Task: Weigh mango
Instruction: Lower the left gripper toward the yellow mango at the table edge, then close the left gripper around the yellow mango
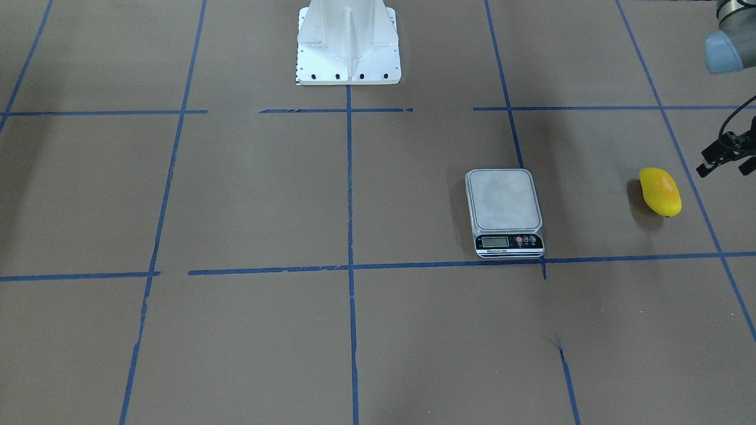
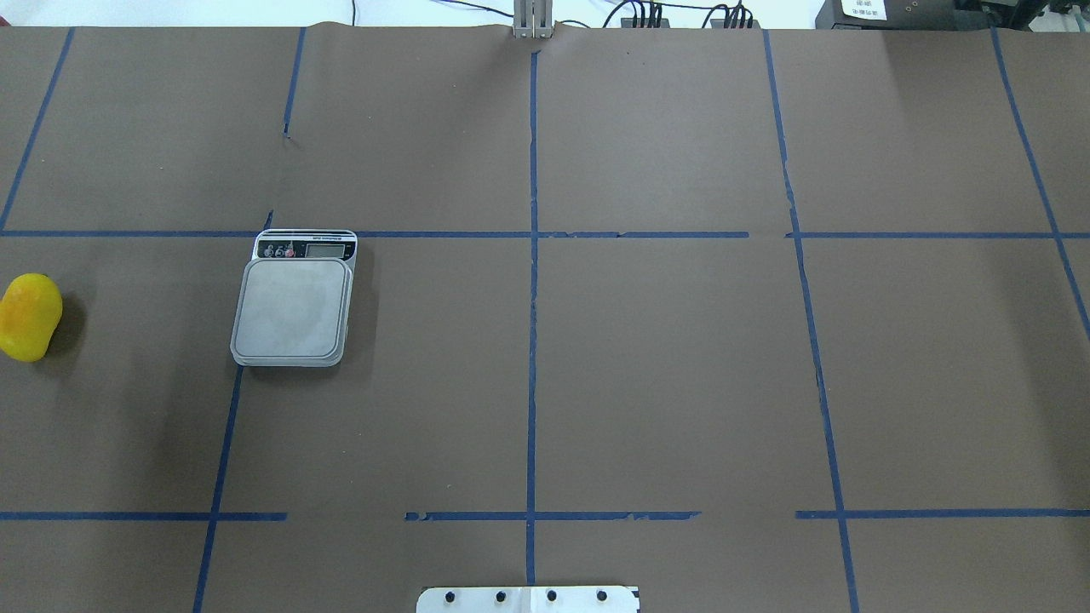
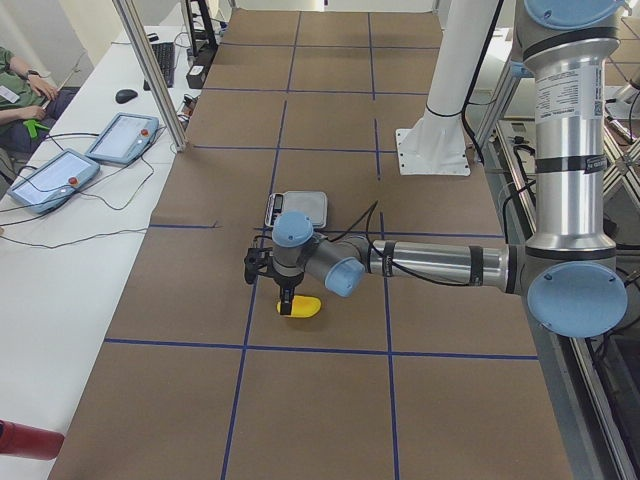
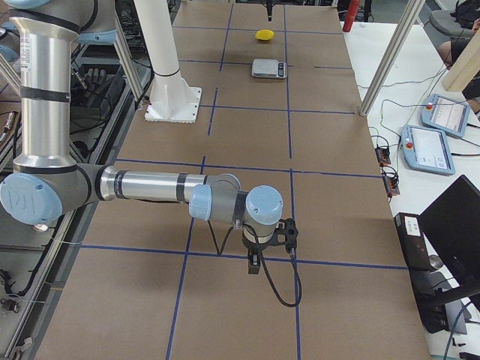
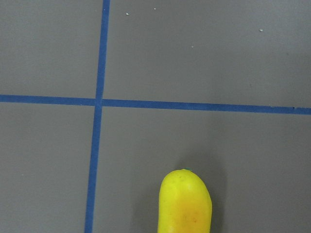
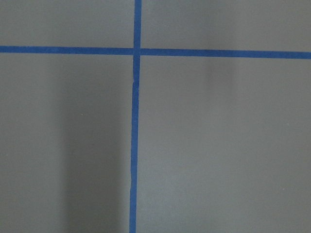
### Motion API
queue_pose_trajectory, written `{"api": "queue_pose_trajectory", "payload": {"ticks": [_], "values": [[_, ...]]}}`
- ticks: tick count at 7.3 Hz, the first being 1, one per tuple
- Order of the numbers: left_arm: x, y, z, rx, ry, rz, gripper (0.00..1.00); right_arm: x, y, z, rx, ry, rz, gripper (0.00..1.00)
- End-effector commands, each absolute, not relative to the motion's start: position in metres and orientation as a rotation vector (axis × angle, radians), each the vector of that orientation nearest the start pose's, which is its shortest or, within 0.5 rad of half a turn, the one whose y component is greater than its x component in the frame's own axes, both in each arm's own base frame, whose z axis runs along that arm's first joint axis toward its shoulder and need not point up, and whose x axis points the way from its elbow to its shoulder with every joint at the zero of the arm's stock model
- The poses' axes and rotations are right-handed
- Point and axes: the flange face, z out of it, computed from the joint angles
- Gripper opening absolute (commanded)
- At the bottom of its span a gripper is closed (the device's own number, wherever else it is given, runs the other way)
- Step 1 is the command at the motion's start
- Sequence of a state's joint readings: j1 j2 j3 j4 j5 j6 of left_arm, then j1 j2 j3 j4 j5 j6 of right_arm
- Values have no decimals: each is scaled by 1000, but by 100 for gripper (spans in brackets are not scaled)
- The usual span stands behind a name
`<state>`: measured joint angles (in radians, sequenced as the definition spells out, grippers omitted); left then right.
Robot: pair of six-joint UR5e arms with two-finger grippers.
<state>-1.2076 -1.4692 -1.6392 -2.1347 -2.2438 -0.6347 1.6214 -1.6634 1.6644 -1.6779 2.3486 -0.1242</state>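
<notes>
Currently: smooth oblong yellow mango (image 1: 660, 192), long axis pointing away from robot, just beside my left black gripper (image 1: 724, 170), jaws seemingly apart.

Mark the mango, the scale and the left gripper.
mango (image 1: 660, 192): front-facing view, middle of the fruit's top side.
scale (image 1: 503, 199): front-facing view, centre of the grey platform.
left gripper (image 1: 724, 168): front-facing view, midway between its two fingertips.

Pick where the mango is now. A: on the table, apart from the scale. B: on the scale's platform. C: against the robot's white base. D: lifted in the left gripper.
A: the mango lies on the table, casting a shadow there, clear of the scale.
</notes>
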Motion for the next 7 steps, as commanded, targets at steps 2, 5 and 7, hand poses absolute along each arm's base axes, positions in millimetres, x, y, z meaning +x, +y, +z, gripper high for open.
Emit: {"api": "queue_pose_trajectory", "payload": {"ticks": [2, 5, 7], "values": [[141, -458, 640, 121, 827, -35, 100, 86, -441, 666, -32, -783, -29, 100], [160, -450, 655, 81, 816, 0, 100, 86, -441, 666, -31, -783, -29, 100], [172, -448, 664, 59, 808, 19, 100, 86, -441, 666, -32, -783, -29, 100]]}}
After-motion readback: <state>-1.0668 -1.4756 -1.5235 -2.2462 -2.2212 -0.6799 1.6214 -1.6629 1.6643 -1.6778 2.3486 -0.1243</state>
